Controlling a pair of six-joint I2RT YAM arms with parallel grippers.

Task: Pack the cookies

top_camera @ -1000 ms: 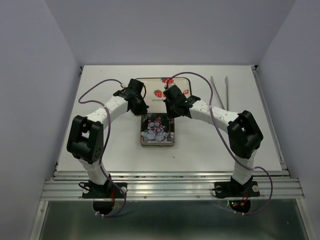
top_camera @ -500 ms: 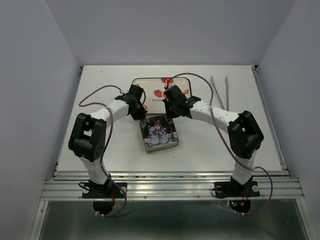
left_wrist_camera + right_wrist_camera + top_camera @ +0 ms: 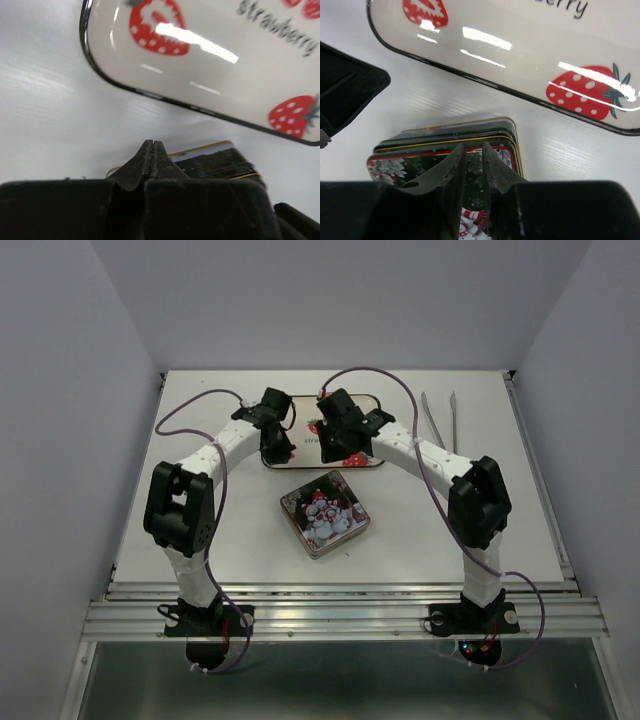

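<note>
Cookies are nowhere visible, perhaps inside the closed tin (image 3: 325, 512). Left gripper (image 3: 152, 143) is pressed together, empty; right gripper (image 3: 473, 146) is slightly parted, empty — its fingers, near the tin, could nudge it askew.

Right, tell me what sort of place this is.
Probably a lab robot test cell: plain walls box in a white table, the left arm and right arm are bolted to an aluminium rail, and a strawberry tray, snowman tin and tweezers lie out.
</note>
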